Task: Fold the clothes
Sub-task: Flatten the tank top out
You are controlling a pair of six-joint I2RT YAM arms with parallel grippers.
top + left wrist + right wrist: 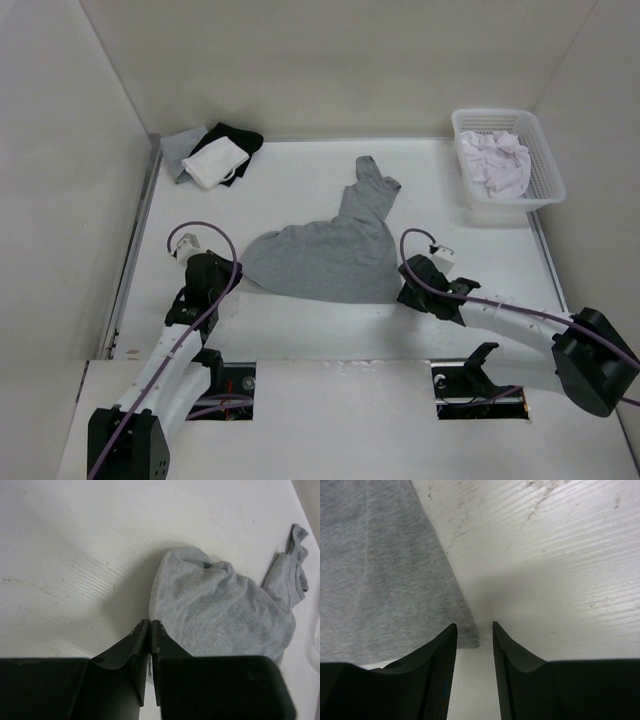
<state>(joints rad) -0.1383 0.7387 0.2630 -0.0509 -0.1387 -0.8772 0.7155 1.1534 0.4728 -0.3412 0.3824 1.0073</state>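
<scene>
Over to the grey top (pixel 320 255) now: spread out mid-table (pixel 300 175), shoulder straps stretched toward 1 o'clock, wide hem fanned along the near side from 8 round to 5 o'clock. Flatter near the hem, rumpled a little up by the straps.

Down at 8 o'clock of the cloth, spotting the left gripper (pixel 228 275), right at the hem's left corner. From the left wrist view (pixel 150 622): jaws pressed tip to tip, grey knit running up to the tips and under the right-hand finger. Cannot tell whether any fabric is actually pinched between them.

Across at 5 o'clock, picking up the right gripper (pixel 410 290), low beside the hem's right corner. From its own wrist view (pixel 475 625): jaws parted, a clear gap between the tips, hem corner lying just at the left-hand finger, bare table under the other. Nothing held there.

Far off at 2 o'clock, a white basket (pixel 545 165) with a crumpled white garment (pixel 495 160) inside. Up at 11 o'clock, small cloths (pixel 215 152) in black, white and light grey, heaped together, well apart from the top.
</scene>
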